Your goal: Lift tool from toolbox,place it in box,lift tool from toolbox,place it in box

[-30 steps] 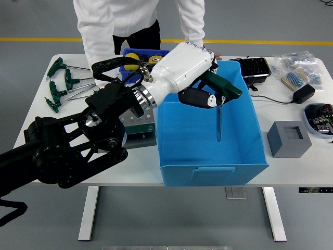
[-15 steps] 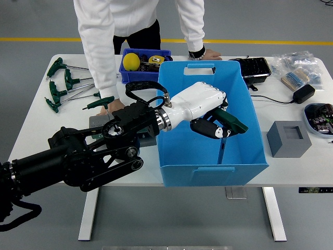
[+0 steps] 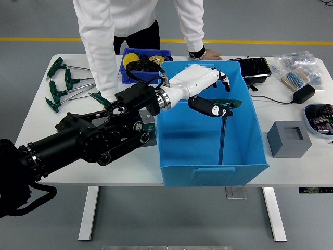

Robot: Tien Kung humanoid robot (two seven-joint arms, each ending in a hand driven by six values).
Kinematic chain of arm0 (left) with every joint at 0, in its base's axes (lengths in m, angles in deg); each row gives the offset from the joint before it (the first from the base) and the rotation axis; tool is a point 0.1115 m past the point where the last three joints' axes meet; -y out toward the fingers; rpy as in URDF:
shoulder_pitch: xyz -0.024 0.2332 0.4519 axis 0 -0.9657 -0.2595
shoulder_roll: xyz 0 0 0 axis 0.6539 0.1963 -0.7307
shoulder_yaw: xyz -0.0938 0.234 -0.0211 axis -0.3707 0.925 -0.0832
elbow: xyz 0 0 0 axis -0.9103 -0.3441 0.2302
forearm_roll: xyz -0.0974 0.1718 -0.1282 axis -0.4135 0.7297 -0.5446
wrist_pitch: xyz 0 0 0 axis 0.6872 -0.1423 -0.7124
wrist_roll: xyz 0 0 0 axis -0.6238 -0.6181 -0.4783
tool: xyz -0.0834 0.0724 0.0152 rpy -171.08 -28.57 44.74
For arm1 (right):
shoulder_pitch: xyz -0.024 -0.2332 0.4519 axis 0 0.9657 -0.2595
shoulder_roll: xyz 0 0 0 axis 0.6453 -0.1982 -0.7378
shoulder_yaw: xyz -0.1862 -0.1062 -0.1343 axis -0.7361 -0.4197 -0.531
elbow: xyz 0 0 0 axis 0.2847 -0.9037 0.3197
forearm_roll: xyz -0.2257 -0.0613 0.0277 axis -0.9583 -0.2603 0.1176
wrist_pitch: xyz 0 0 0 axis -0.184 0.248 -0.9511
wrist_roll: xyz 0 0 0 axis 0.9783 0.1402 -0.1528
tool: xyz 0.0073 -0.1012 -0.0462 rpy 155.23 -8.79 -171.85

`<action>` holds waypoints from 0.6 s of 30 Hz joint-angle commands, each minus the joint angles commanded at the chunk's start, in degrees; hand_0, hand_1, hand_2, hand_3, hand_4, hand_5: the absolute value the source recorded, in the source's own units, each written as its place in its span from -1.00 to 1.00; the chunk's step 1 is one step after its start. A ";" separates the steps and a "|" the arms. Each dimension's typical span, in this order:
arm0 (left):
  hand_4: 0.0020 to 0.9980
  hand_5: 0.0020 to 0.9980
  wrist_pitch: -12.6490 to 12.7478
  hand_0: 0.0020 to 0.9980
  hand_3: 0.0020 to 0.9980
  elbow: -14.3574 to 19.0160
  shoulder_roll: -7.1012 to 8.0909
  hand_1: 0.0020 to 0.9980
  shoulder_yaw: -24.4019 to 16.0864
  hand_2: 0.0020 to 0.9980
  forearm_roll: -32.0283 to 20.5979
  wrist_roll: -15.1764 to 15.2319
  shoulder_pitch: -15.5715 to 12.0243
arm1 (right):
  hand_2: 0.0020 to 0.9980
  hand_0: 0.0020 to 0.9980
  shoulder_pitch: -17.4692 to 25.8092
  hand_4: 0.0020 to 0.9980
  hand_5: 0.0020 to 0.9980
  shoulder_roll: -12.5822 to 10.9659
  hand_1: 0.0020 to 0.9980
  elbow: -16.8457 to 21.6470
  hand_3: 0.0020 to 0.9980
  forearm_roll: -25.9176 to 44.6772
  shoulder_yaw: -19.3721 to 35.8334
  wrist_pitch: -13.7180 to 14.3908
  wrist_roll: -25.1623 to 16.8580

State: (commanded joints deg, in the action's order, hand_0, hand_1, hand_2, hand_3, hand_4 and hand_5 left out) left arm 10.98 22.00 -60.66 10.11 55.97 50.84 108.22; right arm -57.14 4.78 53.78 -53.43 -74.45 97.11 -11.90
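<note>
While one green-handled T-shaped hex key (image 3: 222, 121) hangs with its shaft down inside the single large blue plastic bin (image 3: 210, 125), the white left hand (image 3: 204, 89) hovers above with fingers loosened around the handle, whether touching I cannot tell. Four more green-handled keys (image 3: 65, 86) lie on the white surface (image 3: 291, 169) at left, beside one small blue tray (image 3: 144, 64).

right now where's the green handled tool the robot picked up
In the head view the green-handled tool hangs inside the blue box, right of centre, shaft pointing down, with the left hand at its handle.
</note>
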 joint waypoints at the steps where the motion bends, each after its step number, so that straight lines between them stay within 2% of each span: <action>1: 1.00 0.26 0.29 0.38 0.53 -0.30 0.00 0.44 -0.40 0.73 0.36 -0.04 0.28 | 0.43 0.34 -0.03 0.68 0.51 -0.04 0.28 0.02 0.17 -0.04 0.00 0.04 -0.02; 6: 1.00 0.26 0.40 0.38 0.53 1.71 0.00 0.44 -3.14 0.73 1.94 -0.70 0.23 | 0.43 0.34 0.11 0.68 0.51 -0.16 0.28 0.03 0.17 0.50 -0.30 0.14 -0.28; 7: 1.00 0.26 0.08 0.37 0.54 2.55 0.00 0.42 -3.85 0.67 2.42 -1.00 -0.10 | 0.43 0.34 0.20 0.68 0.51 -0.16 0.27 0.02 0.17 0.80 -0.44 0.15 -0.39; 11: 1.00 0.26 -2.05 0.37 0.54 5.83 0.12 0.42 -6.41 0.67 5.22 -2.98 -1.64 | 0.43 0.34 0.48 0.68 0.51 -0.08 0.27 -0.05 0.17 1.56 -0.75 0.16 -0.62; 12: 1.00 0.26 -2.41 0.37 0.54 6.45 0.44 0.42 -7.00 0.67 5.93 -3.51 -2.00 | 0.43 0.34 0.55 0.68 0.51 -0.06 0.27 -0.07 0.17 1.71 -0.88 0.15 -0.68; 13: 1.00 0.28 -2.72 0.12 0.48 6.98 0.80 0.23 -7.55 0.39 6.69 -3.99 -2.34 | 0.42 0.34 0.63 0.67 0.50 -0.03 0.27 -0.08 0.17 1.82 -0.95 0.14 -0.72; 18: 1.00 0.28 -5.90 0.12 0.48 11.18 4.30 0.23 -12.88 0.39 11.35 -8.15 -5.41 | 0.42 0.34 0.82 0.67 0.50 0.12 0.27 -0.19 0.17 3.17 -1.60 0.11 -1.07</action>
State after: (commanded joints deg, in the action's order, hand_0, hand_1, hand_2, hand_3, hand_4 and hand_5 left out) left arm 5.08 33.18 -56.36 -2.76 67.32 42.69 102.81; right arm -56.32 4.90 53.59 -50.26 -76.05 97.22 -12.97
